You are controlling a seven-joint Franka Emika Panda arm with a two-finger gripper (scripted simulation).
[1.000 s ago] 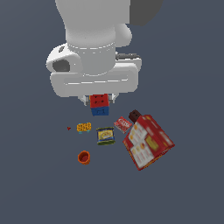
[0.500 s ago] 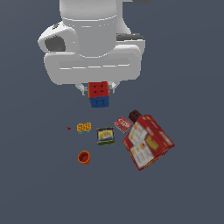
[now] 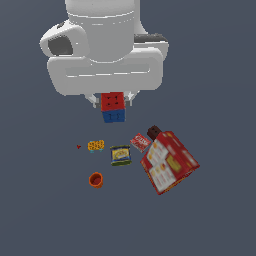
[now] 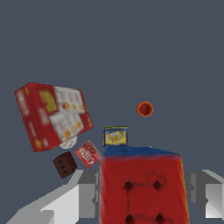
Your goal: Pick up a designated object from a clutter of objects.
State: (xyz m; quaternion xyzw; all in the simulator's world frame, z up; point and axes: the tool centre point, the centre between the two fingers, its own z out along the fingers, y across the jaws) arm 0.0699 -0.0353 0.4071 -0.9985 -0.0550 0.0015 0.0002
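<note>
the white arm hangs wrist-down, its gripper [image 3: 113, 104] pinching the small red-and-blue dotted cube [image 3: 113, 107] clear above the dark grey floor [image 3: 45, 215], with the orange cup [image 3: 96, 179], yellow-label tin [image 3: 120, 155] and big red-and-white box [image 3: 169, 162] below.

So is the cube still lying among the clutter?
No, the cube hangs between the jaws, apart from the tin and packet.

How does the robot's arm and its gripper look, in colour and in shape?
In the exterior view the arm is glossy white and rounded, with a broad white hand body under it, a dark grey oval patch on one side and a dark strip on the other. In the wrist view the gripper has pale grey, blocky, flat-sided jaws. No cables or markings show.
</note>
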